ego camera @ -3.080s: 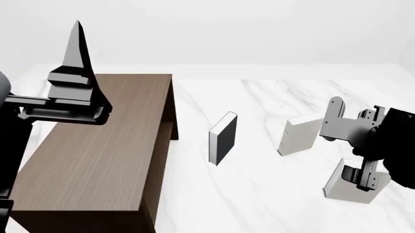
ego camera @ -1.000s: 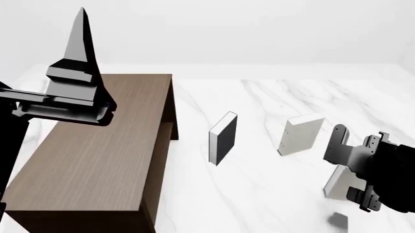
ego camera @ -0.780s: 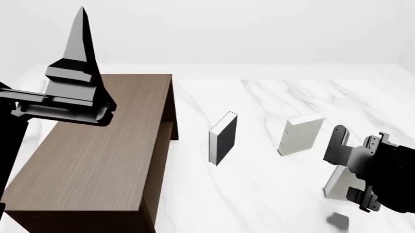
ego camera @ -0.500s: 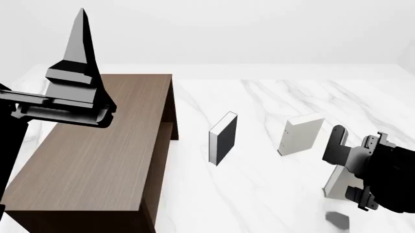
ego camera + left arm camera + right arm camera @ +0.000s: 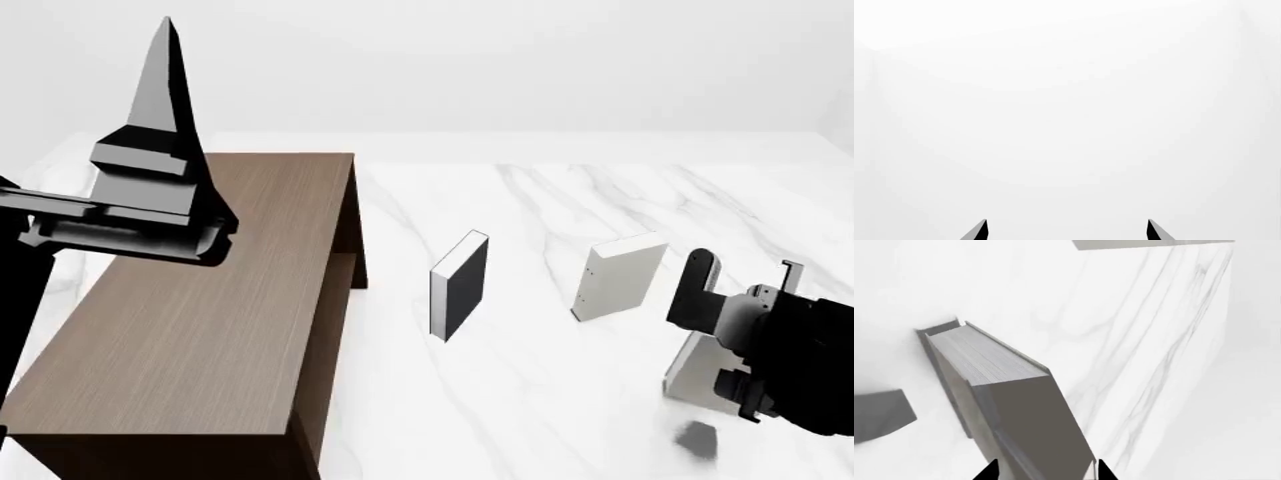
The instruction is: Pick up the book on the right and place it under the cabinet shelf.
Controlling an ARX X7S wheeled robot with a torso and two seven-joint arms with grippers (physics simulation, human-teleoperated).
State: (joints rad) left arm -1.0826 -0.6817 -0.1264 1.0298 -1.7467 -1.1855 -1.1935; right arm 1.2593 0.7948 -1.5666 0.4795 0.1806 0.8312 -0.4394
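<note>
**Right gripper closes around the book; the carry to the cabinet is all ahead**

While your right gripper (image 5: 727, 345) sits low at the near right of the white marble floor (image 5: 561, 200), the pale book (image 5: 691, 368) you are after is between its fingers, mostly hidden behind the arm in the head view. From the right wrist, the book (image 5: 997, 390) fills the frame, page edges showing, and the two dark fingertips straddle its near end. The jaws look closed onto it or very nearly so, but contact itself is off the bottom of the frame, so you cannot tell for certain that the grip is made. The book appears tilted, and a small grey shadow lies on the floor just beside it; whether it has left the floor is not clear.

Your left gripper (image 5: 160, 130) hovers high over the brown cabinet (image 5: 200, 320) with its fingers spread and nothing between them; its wrist camera sees only blank white beyond the two fingertips (image 5: 981, 231).

As the scene lies, only the reach is done. Confirming the hold, lifting, crossing the floor and sliding the book under the cabinet shelf (image 5: 350, 262) all remain. Two other books stand between you and the cabinet: a second pale book (image 5: 618, 277) near your gripper and a black-covered book (image 5: 461, 285) nearer the cabinet. The carry will probably need to clear both.
</note>
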